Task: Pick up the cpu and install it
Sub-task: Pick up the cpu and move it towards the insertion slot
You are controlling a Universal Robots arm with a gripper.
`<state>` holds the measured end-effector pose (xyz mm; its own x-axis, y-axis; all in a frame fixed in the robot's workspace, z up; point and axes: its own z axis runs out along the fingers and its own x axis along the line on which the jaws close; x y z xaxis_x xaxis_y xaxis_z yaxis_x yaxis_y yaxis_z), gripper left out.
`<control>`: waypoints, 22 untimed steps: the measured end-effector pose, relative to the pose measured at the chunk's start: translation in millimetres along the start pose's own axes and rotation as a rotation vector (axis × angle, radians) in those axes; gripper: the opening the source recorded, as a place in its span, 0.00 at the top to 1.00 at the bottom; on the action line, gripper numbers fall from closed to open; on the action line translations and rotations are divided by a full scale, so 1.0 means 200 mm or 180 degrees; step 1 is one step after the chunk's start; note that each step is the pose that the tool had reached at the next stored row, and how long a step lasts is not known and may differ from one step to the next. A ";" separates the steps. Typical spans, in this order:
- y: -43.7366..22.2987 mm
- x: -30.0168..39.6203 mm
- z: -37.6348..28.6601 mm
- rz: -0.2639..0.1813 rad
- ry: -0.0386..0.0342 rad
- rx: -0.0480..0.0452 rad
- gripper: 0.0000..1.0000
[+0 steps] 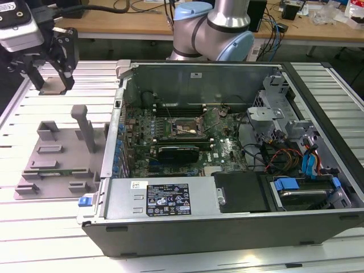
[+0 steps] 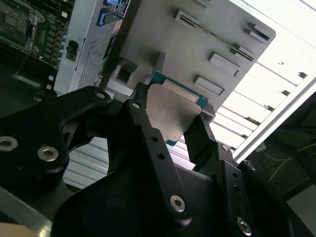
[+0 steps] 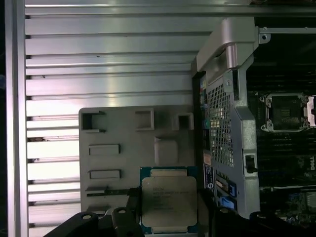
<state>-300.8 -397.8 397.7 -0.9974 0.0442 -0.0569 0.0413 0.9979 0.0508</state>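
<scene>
Exterior view's left, far corner: the gripper hangs above the slatted metal surface, lifted clear of it. The fingers are clamped on the cpu, one on each of two opposite edges. The silver-grey top faces both wrist cameras, and the greenish rim shows past the metal lid. The cpu sits flat between the fingers, not visibly tilted in the grip.

Just nearer than the gripper, the grey plastic fixture block rests on the surface, with an upright post and several shallow pockets. The cpu is above it and not touching it.

Further right is the open computer case, lying on its side, with the motherboard exposed. The cpu socket is near the board's middle, well apart from the cpu. Cannot tell whether its frame is open. The arm's base stands behind the case. The drive bay with blue tabs is at the near right.

Handling, as judgement:
- The chip looks light, thin and rigid.
- The metal lid is likely slick.
- The underside contacts are likely fragile.
- An edge grip on opposite sides, as here, seems the right hold, because it keeps pressure off the faces.
- It offers little grip area, so the chip could twist or slip if bumped.
</scene>
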 end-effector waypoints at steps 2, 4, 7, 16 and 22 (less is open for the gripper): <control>0.001 -0.014 0.001 0.0000 0.0000 0.0000 0.45; 0.001 -0.032 0.002 0.0000 0.0000 0.0000 0.45; 0.003 -0.074 0.004 0.0000 0.0000 0.0000 0.45; 0.007 -0.180 0.011 0.0000 0.0000 0.0000 0.45; 0.013 -0.309 0.018 0.0000 0.0000 0.0000 0.45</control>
<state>-238.9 -397.8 397.7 -0.9974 0.0441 -0.0569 0.0413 0.9979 0.0508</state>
